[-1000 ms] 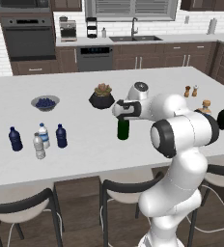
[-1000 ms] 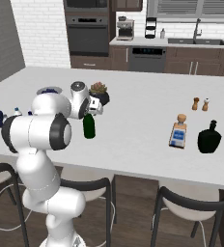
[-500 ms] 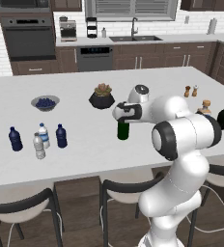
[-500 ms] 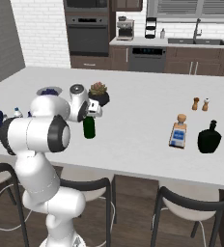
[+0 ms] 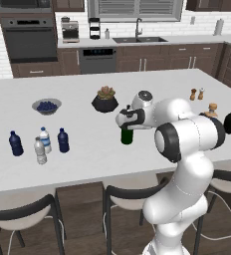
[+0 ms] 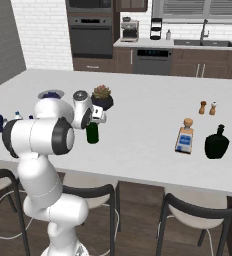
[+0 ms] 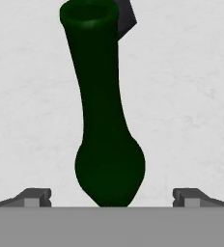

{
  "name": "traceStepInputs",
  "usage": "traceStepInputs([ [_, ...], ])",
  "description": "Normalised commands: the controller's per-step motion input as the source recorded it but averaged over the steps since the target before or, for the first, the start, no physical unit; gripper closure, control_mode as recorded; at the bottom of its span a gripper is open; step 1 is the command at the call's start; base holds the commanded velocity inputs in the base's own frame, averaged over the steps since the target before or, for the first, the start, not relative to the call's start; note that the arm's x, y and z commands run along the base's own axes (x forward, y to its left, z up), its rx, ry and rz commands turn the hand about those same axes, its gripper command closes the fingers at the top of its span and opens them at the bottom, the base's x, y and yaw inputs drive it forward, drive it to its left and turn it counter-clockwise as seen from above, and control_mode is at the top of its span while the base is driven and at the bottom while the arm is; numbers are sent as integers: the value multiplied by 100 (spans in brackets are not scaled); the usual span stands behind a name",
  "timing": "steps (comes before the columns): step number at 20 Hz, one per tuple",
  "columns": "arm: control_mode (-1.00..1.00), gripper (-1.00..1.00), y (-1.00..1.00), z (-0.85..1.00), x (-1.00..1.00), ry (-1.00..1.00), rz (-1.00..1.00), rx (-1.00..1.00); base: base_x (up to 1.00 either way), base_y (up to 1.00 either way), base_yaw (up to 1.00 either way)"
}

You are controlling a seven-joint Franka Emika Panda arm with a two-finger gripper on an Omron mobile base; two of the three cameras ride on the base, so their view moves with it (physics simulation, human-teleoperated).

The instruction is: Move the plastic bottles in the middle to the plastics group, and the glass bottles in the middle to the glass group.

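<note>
You are at the grasp step: the claw (image 7: 109, 201) stands wide open around the green bottle (image 5: 127, 135) at frame centre; next, close on its neck

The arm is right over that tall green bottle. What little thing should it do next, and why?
Probably close its fingers on the green bottle. In the hand view the bottle stands centred between the two fingertips, which sit wide apart on either side without touching it. The gripper sits at the bottle's neck, so squeezing looks like the sensible step before lifting.
</note>
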Motion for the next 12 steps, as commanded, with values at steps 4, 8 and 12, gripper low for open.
traceStepInputs([
  [4,-100,-100,0,0,6,0,0,0,0,0,0],
  [8,-100,-100,0,0,12,0,0,0,0,0,0],
  [12,-100,-100,0,-5,4,0,0,0,0,0,0],
])
